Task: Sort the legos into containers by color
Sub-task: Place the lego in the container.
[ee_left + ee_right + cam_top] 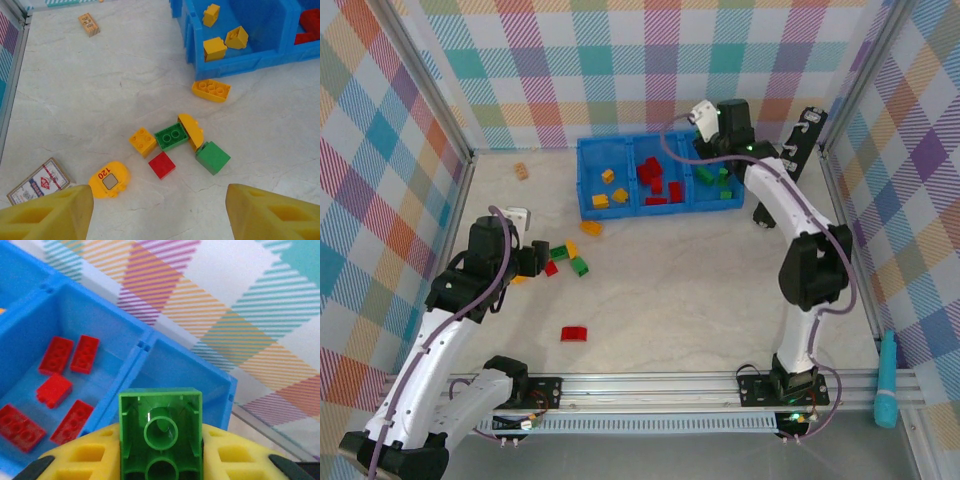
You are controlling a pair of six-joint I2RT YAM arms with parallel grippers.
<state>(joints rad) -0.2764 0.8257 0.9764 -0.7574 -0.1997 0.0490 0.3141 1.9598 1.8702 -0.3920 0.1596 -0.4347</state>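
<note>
The right end effector [160,462] is closed on a green studded plastic brick [160,422], which is pinched between the yellow pads with its hollow underside turned toward the wrist camera. It is held above the rightmost compartment of the blue plastic three-compartment bin [665,211], set at the back of the worktop [700,290]. This position is judged deliberate: green bricks [706,176] are collected in that compartment, red bricks [60,385] in the middle one and yellow-orange bricks [215,48] in the left one. Release into the right compartment is taken to be the step in hand. The left end effector [160,220] is spread wide and nothing is held by it. It is poised well above a loose cluster on the worktop, presumably so that the next pick can be lined up. In the cluster, a small red square brick [162,165] lies nearest the open fingers and just apart from its neighbours. A green two-stud brick [171,136] is pressed against a yellow curved piece [191,131], so a grasp there could drag both. A yellow-orange flat brick [211,90] rests just outside the bin's front wall, and a lone red brick [574,333] is left near the front of the worktop. The sort is judged to be roughly half done.
</note>
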